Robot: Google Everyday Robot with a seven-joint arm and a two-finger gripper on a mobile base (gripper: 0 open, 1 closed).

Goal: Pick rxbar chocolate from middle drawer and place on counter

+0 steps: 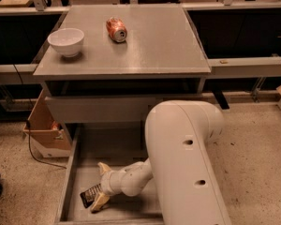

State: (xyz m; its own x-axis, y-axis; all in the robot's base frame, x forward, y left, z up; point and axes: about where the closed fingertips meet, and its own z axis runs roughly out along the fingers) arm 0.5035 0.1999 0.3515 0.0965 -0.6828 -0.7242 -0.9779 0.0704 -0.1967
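Observation:
The rxbar chocolate [88,195], a black wrapper with white print, lies flat on the floor of the open middle drawer [126,146], near its front left. My gripper [101,185] reaches down into the drawer from the right. Its fingers are spread apart, one tan fingertip [103,168] behind the bar and the other at the bar's right end, touching or just over it. The bar rests on the drawer floor. The grey counter [150,50] is above the drawer.
A white bowl [66,41] and a crushed orange soda can [116,29] sit on the counter's left and back middle. My white arm [187,163] covers the drawer's right half. A cardboard box [44,130] stands left of the cabinet.

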